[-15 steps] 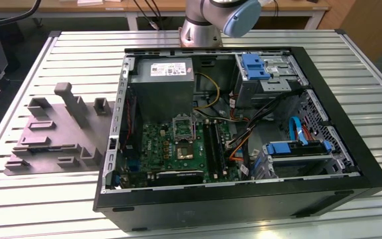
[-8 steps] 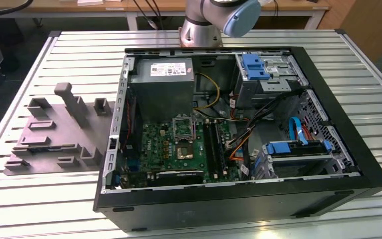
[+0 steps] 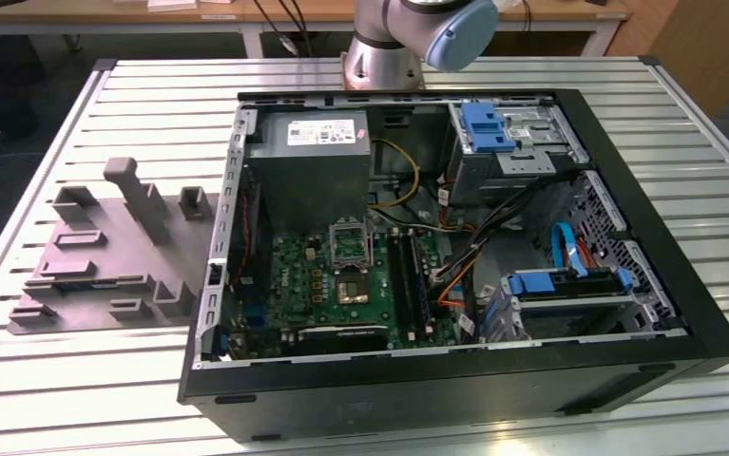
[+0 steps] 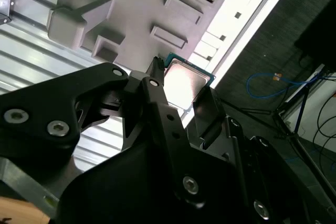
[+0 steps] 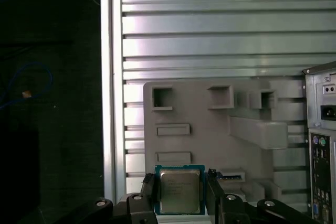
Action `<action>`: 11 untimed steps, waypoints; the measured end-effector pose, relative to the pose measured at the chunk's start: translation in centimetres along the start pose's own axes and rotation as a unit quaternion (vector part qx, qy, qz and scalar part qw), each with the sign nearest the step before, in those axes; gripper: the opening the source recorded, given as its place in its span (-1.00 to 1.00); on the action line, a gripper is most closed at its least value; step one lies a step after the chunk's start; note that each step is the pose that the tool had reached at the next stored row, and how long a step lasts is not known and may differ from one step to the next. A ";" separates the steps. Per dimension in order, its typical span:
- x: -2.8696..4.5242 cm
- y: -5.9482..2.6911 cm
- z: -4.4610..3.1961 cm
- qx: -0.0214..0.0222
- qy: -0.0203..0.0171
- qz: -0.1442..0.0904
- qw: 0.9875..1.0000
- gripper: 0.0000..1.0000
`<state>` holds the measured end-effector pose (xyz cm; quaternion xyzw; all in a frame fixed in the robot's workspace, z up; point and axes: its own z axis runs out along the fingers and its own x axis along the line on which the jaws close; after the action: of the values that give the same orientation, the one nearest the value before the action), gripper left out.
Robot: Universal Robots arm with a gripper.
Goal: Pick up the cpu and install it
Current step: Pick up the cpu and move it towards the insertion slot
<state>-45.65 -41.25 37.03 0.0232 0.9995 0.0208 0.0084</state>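
The gripper's (image 5: 180,179) fingers clamped the cpu (image 5: 181,192) by opposite edges. The square chip's metal top faced the wrist cameras, with the grey fixture (image 5: 210,129) behind it.

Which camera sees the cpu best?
The first wrist view: the cpu faces it flat, whole metal top showing, held in the pincer. The second wrist view shows the cpu tilted, partly behind a finger.

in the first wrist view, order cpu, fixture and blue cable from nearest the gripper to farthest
1. cpu, held in the gripper.
2. fixture, on the table beneath it.
3. blue cable, off the table on the dark floor.
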 end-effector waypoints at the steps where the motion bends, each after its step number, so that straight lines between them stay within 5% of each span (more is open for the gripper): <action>1: 0.00 0.00 -0.12 0.000 0.000 0.000 1.000 -0.06; 11: -0.01 0.02 -0.53 0.000 0.000 0.000 1.000 -0.06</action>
<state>-45.65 -41.25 37.56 0.0232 0.9995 0.0209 0.0084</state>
